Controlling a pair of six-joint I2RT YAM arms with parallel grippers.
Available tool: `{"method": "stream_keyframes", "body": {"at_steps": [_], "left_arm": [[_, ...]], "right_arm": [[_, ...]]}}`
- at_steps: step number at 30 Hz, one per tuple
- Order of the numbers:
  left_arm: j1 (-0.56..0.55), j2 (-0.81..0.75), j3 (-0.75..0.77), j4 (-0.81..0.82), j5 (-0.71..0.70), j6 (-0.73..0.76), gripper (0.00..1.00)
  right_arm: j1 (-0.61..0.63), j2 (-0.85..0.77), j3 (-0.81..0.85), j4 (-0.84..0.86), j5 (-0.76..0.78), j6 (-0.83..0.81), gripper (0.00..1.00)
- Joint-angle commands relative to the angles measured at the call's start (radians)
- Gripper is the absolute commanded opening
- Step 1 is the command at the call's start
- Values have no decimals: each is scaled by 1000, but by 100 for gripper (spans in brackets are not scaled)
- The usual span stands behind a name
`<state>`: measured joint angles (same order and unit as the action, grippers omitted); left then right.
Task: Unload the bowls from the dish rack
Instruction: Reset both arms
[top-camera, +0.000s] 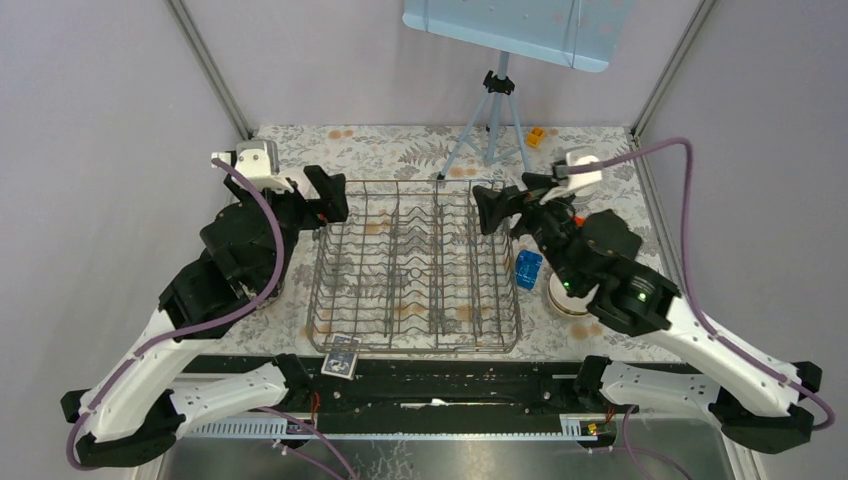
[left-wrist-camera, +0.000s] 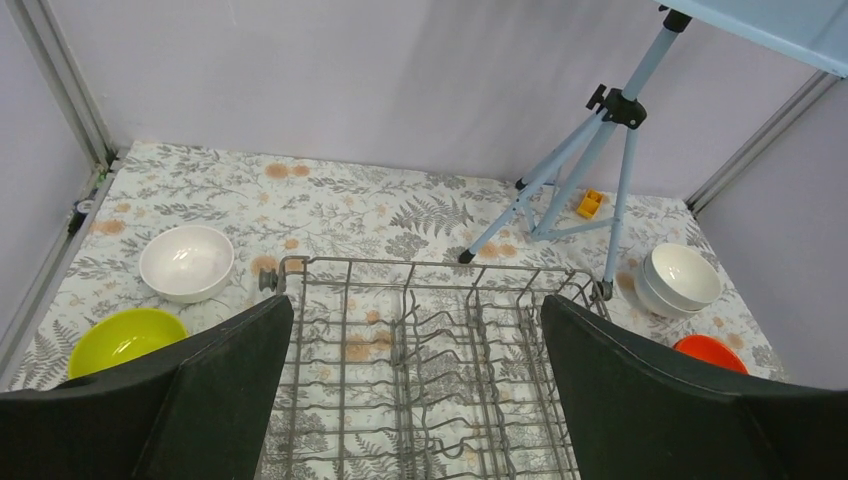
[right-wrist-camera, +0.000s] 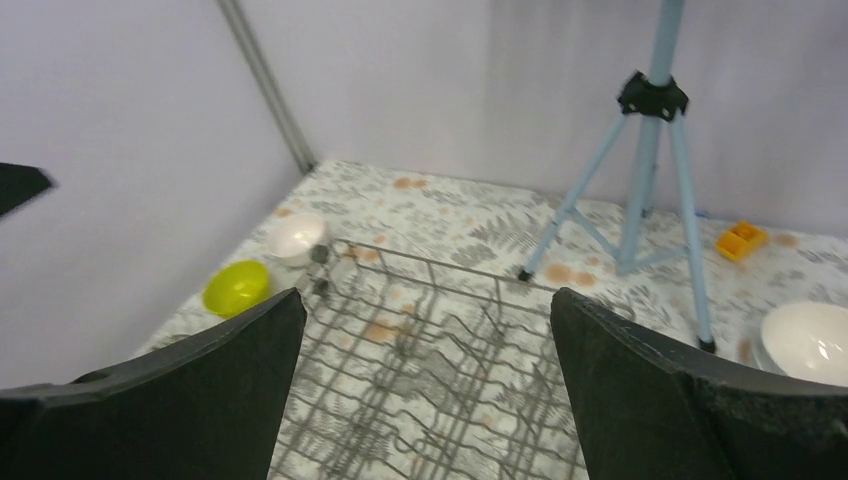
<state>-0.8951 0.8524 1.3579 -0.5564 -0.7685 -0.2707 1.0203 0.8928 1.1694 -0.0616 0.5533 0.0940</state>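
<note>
Top external | rectangular grey wire dish rack (top-camera: 415, 270) flat, tine rows running near-to-far | my left gripper (left-wrist-camera: 415, 305) fingers apart | my right gripper (right-wrist-camera: 428, 295) fingers apart

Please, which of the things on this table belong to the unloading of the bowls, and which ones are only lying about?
Belong to the job: dish rack, white bowl, lime-yellow bowl, stacked white bowls, orange-red bowl.

Only lying about: tripod, small orange block, blue block, small card.
</note>
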Motion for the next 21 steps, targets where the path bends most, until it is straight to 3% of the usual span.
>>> {"method": "stream_keyframes", "body": {"at_steps": [1,7,14,21], "left_arm": [[-1,-29,-24,26,23,-38,99],[0,-80,-79,46,22,-80,99],[0,-49,0,12,28,-115,99],[0,-45,17,25,22,-92,99]], "right_arm": [[3,25,-10,71,181,-40,100],[3,-125,-256,446,190,-103,100],[3,-119,-113,239,42,-23,100],[3,-174,-158,277,4,0,100]]}}
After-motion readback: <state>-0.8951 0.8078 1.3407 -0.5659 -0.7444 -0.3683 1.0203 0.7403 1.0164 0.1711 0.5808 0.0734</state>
